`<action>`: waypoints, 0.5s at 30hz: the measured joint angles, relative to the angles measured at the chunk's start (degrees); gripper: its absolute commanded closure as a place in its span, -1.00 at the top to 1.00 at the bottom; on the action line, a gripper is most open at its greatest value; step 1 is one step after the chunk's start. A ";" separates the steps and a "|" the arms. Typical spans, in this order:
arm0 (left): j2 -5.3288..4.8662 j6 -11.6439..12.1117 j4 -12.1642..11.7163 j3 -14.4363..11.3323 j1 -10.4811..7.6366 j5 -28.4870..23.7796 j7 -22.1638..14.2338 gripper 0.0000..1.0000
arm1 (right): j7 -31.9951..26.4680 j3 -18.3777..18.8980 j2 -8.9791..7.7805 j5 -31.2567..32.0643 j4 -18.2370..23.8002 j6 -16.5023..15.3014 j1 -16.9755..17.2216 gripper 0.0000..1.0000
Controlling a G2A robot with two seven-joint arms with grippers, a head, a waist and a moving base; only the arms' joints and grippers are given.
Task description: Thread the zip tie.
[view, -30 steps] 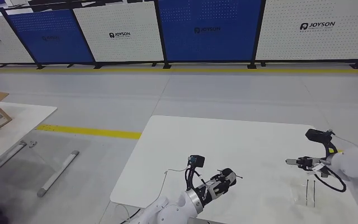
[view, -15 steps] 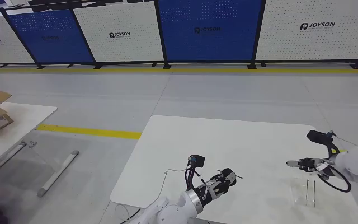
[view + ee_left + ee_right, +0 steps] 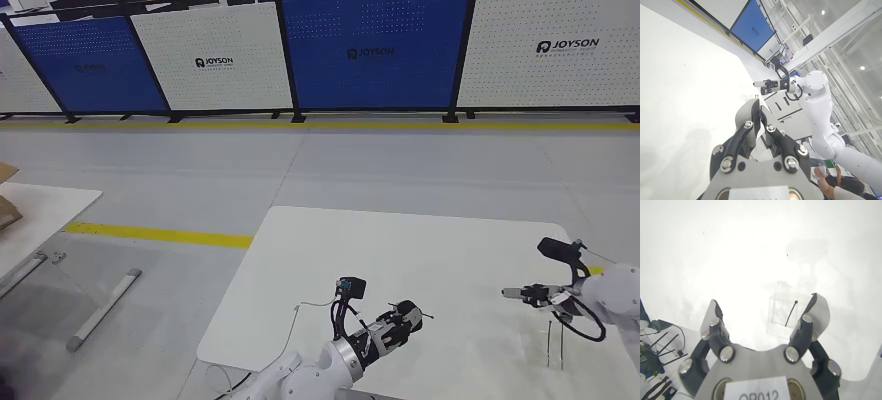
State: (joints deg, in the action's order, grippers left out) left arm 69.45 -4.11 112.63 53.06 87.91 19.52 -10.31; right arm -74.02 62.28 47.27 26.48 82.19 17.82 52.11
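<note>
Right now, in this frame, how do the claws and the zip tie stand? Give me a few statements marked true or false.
1. The right claw is open. True.
2. The right claw grips the zip tie. False: the black tie sits at the clear block on the table, and neither finger touches it.
3. The left claw is spread wide. False: its fingers are shut together.
4. The table is white. True.
</note>
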 measured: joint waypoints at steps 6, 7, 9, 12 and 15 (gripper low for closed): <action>0.00 0.00 0.00 0.00 0.00 0.00 0.00 -1.00 | -0.25 -0.07 0.14 -0.88 -1.29 0.28 -0.52 1.00; 0.00 0.00 0.00 0.00 0.00 0.00 0.00 -1.00 | -0.24 -0.07 0.14 -0.87 -1.29 0.28 -0.52 1.00; 0.00 0.00 0.00 0.00 0.00 0.00 0.00 -1.00 | -0.24 -0.07 0.14 -0.87 -1.29 0.27 -0.52 1.00; 0.00 0.00 0.00 0.00 0.00 0.00 0.00 -1.00 | 0.54 -0.15 0.14 -0.53 -1.04 -0.04 0.00 1.00; 0.00 0.00 0.00 0.00 0.00 0.00 0.00 -1.00 | -0.14 1.56 -0.35 -1.85 0.17 -2.12 1.07 1.00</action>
State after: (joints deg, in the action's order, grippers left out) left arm 69.45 -4.11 112.63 53.06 87.91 19.52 -10.31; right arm -74.16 63.84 46.93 24.64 82.37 15.70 53.18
